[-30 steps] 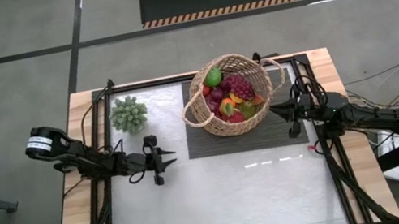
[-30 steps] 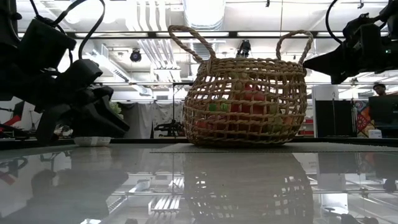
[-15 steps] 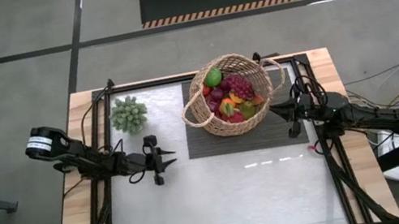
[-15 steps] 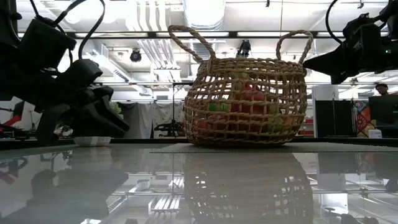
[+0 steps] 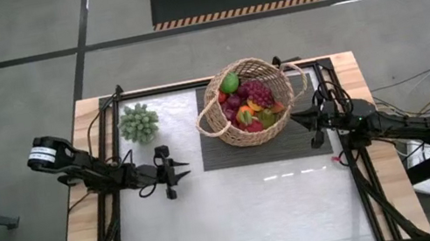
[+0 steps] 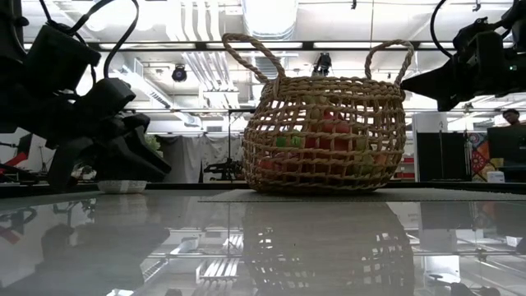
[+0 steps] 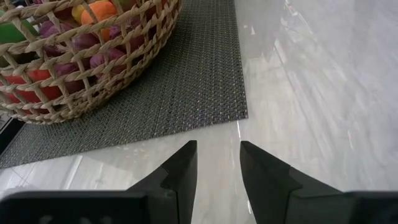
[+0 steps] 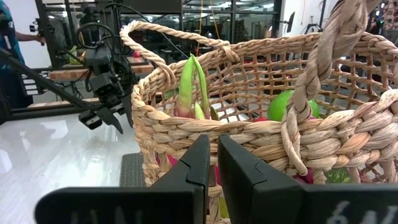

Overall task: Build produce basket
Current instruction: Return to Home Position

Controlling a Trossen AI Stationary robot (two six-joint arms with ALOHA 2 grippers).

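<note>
The round tan wicker basket (image 5: pixel 247 101) stands on a dark woven mat (image 5: pixel 266 145) at the table's far middle. It holds the produce: a green apple (image 5: pixel 229 81), a red grape bunch (image 5: pixel 256 93), purple grapes (image 5: pixel 232 103) and orange and red pieces (image 5: pixel 247 117). My left gripper (image 5: pixel 187 176) hovers low over the bare table, left of the mat's near corner, fingers slightly open and empty (image 7: pixel 217 165). My right gripper (image 5: pixel 295 119) is shut and empty, just right of the basket's wall, pointing at it (image 8: pixel 213 155) below a loop handle (image 8: pixel 314 74).
A green spiky plant (image 5: pixel 138 122) in a small white dish sits at the far left of the table. The glossy tabletop (image 5: pixel 240 213) lies open toward the near edge. Dark frame rails (image 5: pixel 106 157) run along both sides.
</note>
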